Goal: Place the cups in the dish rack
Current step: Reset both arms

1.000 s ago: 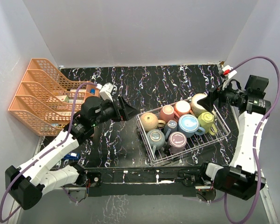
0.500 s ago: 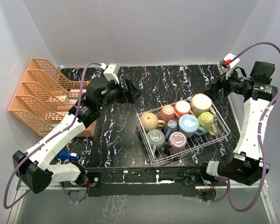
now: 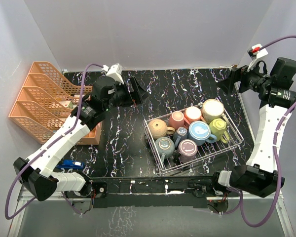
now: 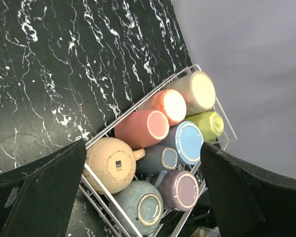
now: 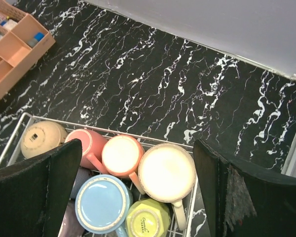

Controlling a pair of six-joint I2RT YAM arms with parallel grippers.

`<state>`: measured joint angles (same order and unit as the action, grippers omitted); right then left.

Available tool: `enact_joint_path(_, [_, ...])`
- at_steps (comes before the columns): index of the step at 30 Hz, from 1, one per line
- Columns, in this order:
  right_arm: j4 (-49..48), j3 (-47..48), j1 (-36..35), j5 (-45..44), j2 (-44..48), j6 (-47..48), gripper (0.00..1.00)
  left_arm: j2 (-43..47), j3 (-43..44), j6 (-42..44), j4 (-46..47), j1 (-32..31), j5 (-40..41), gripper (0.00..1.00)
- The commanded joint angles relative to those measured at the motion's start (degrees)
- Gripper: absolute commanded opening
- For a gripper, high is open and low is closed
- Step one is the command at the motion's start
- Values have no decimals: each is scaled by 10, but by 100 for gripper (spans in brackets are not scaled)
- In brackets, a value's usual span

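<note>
The white wire dish rack (image 3: pixel 237 143) sits right of centre on the black marble table. Several cups stand upside down in it: tan (image 3: pixel 158 128), pink (image 3: pixel 176 119), peach (image 3: pixel 193 114), pale yellow (image 3: pixel 212 109), green (image 3: pixel 218 127), blue (image 3: pixel 199 132), grey-teal (image 3: pixel 165 146), mauve (image 3: pixel 188 148). A small grey one (image 3: pixel 180 133) is wedged among them. My left gripper (image 3: pixel 138 92) hovers open above the table, left of and behind the rack, holding nothing. Over the far right corner my right gripper (image 3: pixel 235 79) is also open and holds nothing. Both wrist views look down on the rack (image 4: pixel 96 180) (image 5: pixel 89 128) between open grippers (image 4: pixel 142 148) (image 5: pixel 137 143).
An orange tiered tray organizer (image 3: pixel 42 101) stands at the table's left edge, its corner also in the right wrist view (image 5: pixel 15 44). A small blue object (image 3: pixel 71 165) lies near the left arm's base. Grey walls close in the table on three sides.
Both arms have risen and drawn back from the rack, the left toward the far side, the right toward the far right corner. Both grippers opened a little wider. The cups have not moved.
</note>
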<state>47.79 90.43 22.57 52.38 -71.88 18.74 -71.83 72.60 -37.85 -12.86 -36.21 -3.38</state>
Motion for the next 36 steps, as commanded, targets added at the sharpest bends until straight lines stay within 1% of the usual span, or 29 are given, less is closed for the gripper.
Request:
enact_joint_path(1, [12,74,3,-19,-22,-82,99,-5,101,-21,-94,7,18,97])
enact_joint_path(5, [39,115,3,-24,-30,-91,99,-31,180,-21,-194,8,20,96])
enact_joint_path(7, [47,128,3,-29,-31,-93,99,-39,211,-25,-225,9,16,96])
enact_joint_path(10, [65,157,3,-28,-35,-93,99,-45,250,-32,-254,9,11,95])
enact_joint_path(13, [96,190,3,-23,-45,-96,99,-43,271,-34,-255,9,8,95])
enact_joint_path(16, [132,233,3,-17,-59,-108,99,-41,287,-26,-234,9,-3,95])
enact_joint_path(18, [135,239,3,-23,-52,-124,99,-39,288,-13,-206,9,-25,96])
enact_joint_path(22, [65,191,3,-72,5,-181,99,-30,273,4,-135,9,-70,97])
enact_joint_path(25, [21,167,3,-89,49,-200,98,-18,257,7,-97,8,-110,97])
enact_joint_path(28, [2,161,3,-91,82,-213,98,-8,251,-9,-86,9,-144,97])
enact_joint_path(30, [-3,163,3,-100,93,-230,98,1,244,-31,-77,8,-152,97])
enact_joint_path(33, [16,184,3,-106,87,-252,98,19,231,-71,-47,9,-164,97])
enact_joint_path(36, [17,185,3,-90,84,-280,98,32,230,-89,-36,9,-177,97])
